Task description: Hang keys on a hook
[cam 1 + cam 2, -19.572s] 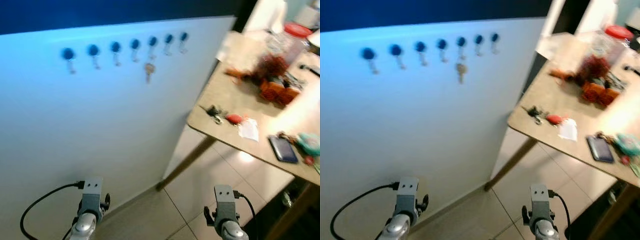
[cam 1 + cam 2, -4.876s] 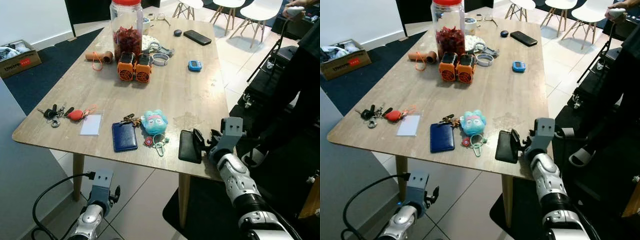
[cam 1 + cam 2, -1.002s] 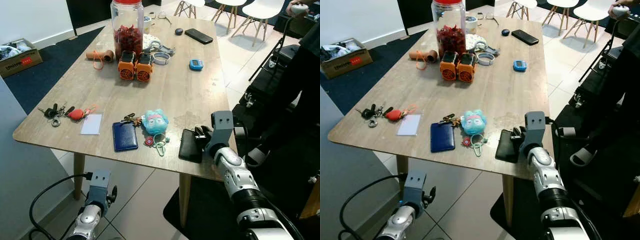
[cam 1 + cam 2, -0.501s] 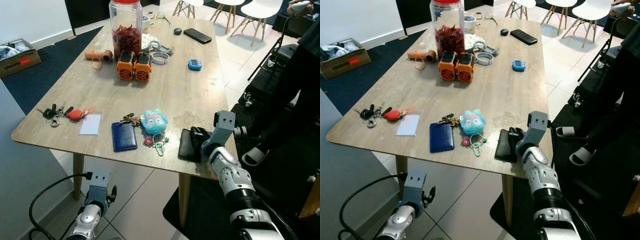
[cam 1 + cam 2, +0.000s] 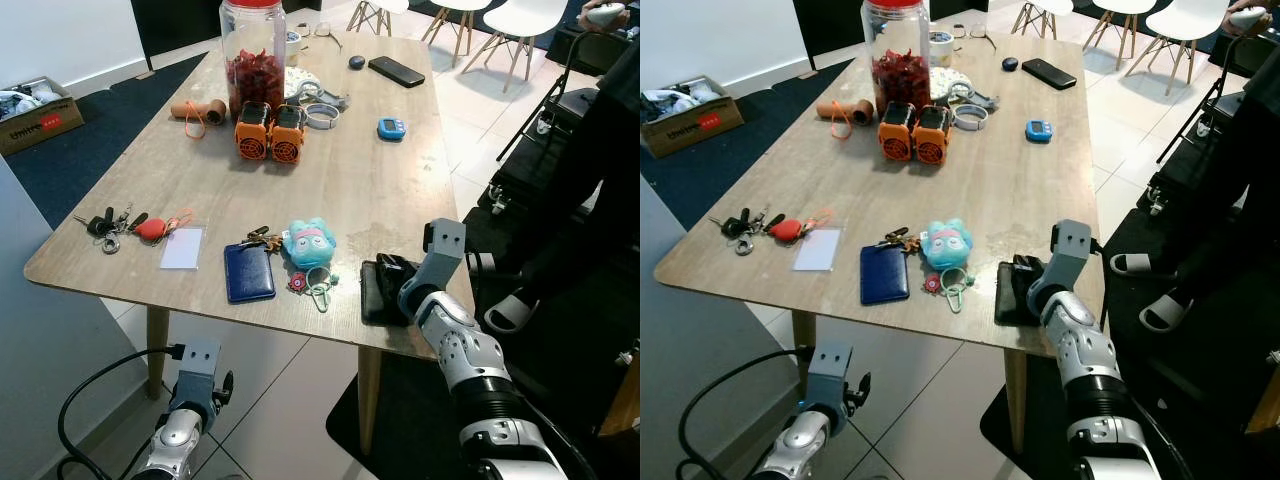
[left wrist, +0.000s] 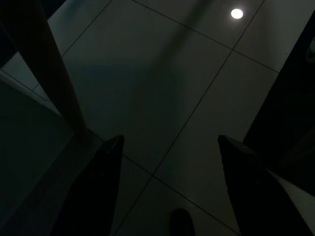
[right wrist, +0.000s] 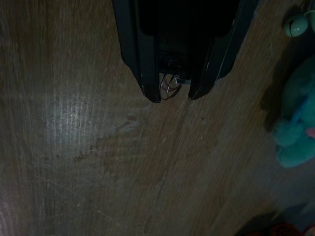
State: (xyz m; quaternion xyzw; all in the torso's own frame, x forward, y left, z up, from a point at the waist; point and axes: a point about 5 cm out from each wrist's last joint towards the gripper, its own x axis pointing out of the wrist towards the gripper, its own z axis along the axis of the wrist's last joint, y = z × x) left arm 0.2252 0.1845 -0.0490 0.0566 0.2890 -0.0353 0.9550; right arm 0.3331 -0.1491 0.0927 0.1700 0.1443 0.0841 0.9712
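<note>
A wooden table [image 5: 350, 190] on a tiled floor fills the middle of the frame, strewn with household clutter. At the lower left the left gripper [image 6: 167, 187] hangs idle over the dark tiles, its fingers spread apart and holding nothing. At the table's near edge, lower right of centre, the right gripper [image 7: 173, 93] is pressed down over a black key case [image 5: 378, 292], its two fingers drawn close either side of thin wire rings [image 7: 169, 86]; this looks like the pick-up step, the grasp just being made. Whether the rings are truly pinched cannot be told, as the wrist picture is dim and the arm covers the case from above. Just left lie a blue wallet [image 5: 249, 272] and a teal plush charm [image 5: 311, 243] with more keys [image 5: 256, 238]; another key bunch [image 5: 105, 225] sits at the far left edge. Beyond stand two orange gadgets [image 5: 270, 131] and a jar [image 5: 252, 50]. Next, by this reading, comes a clean lift and a turn toward the hooks.
</note>
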